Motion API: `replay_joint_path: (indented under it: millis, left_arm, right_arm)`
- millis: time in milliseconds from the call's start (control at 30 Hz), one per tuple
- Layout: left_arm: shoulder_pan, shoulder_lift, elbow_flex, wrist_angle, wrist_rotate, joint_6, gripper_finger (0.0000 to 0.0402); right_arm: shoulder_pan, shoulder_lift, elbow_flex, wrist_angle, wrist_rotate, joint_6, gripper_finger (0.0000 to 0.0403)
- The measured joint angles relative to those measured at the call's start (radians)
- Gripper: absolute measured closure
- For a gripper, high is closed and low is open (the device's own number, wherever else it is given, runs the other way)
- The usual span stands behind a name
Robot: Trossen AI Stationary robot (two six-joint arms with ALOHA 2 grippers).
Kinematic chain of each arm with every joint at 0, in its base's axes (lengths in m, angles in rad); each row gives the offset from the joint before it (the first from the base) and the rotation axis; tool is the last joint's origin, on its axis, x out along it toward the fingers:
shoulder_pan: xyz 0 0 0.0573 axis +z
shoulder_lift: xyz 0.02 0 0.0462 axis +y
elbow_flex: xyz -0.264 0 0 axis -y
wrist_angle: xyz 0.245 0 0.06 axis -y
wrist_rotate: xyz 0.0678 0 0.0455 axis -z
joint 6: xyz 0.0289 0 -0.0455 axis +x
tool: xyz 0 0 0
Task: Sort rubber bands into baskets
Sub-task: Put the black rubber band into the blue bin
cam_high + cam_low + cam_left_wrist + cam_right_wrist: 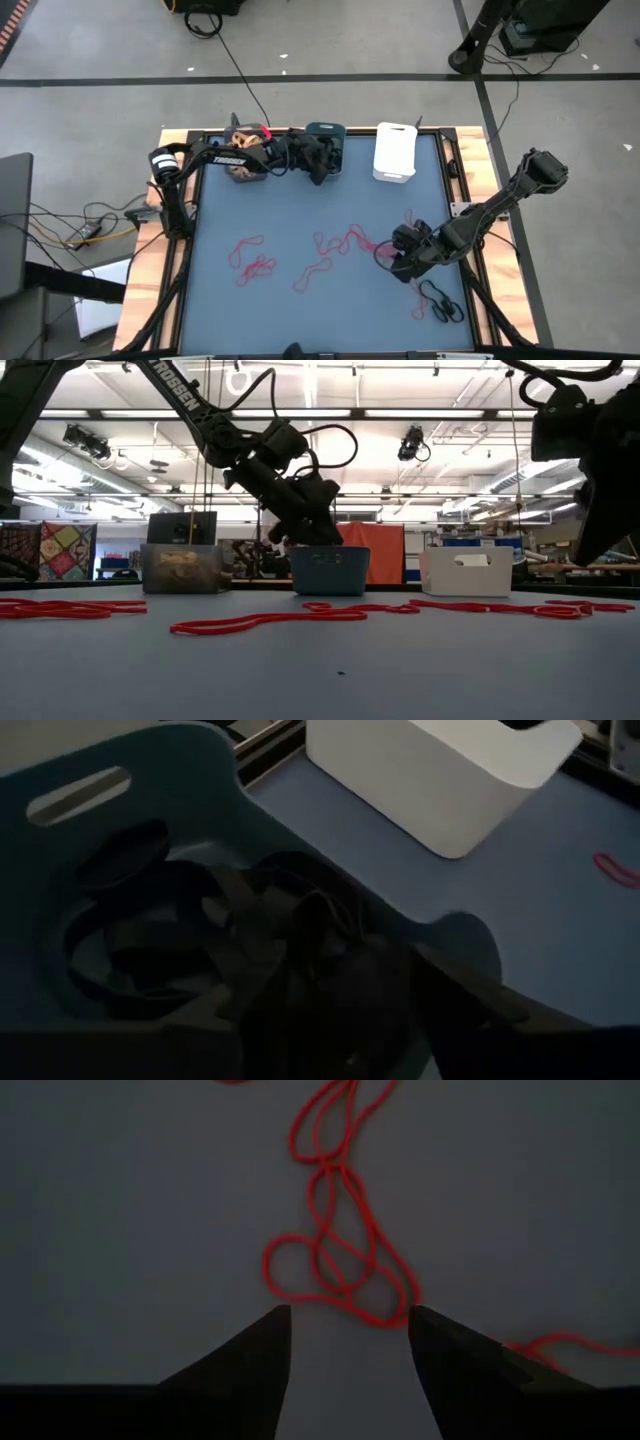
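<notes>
Three baskets stand along the far edge: a dark grey basket [245, 165] holding tan rubber bands, a teal basket [326, 130] and a white basket [395, 152]. My left gripper [330, 970] hangs open over the teal basket [150, 840], in which black rubber bands [130, 960] lie. Red rubber bands [350, 238] lie loose on the blue mat. My right gripper [350, 1330] stands open just above a red tangle [340, 1270], pointing steeply down, with its fingertips over the tangle's near side. My left gripper has a dark tangle of black bands [320, 950] between its open fingers, inside the teal basket. I cannot tell whether the fingers touch it.
More red bands lie at the mat's left [250, 258] and middle [318, 266]. Black bands [440, 303] lie near the front right corner. A black frame [175, 250] borders the mat. There is bare mat between the baskets and the bands.
</notes>
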Motion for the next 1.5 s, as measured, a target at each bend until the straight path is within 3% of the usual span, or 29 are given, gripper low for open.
replay_joint_path:
  millis: [133, 500, 800, 1300, 1500]
  left_arm:
    - [0.013, 0.0, 0.0, -0.004, -0.013, -0.064, 0.0177]
    - [0.045, 0.001, 0.0, -0.029, -0.013, -0.096, 0.0176]
    - [0.043, 0.001, 0.001, 0.001, -0.012, -0.099, 0.0185]
    - [0.039, 0.001, 0.001, 0.002, 0.024, -0.075, 0.0194]
    - [0.021, -0.004, 0.001, -0.013, 0.133, 0.064, 0.0194]
  right_arm:
    - [0.0, 0.0, 0.0, -0.033, -0.028, 0.0, 0.019]
    - [-0.004, 0.0, 0.0, -0.046, -0.206, 0.065, 0.0193]
    - [0.01, -0.001, 0.0, -0.053, -0.415, 0.167, 0.0202]
    - [0.071, -0.002, 0.0, -0.144, -0.514, 0.265, 0.0226]
    - [0.112, -0.002, 0.0, -0.141, -0.562, 0.348, 0.0233]
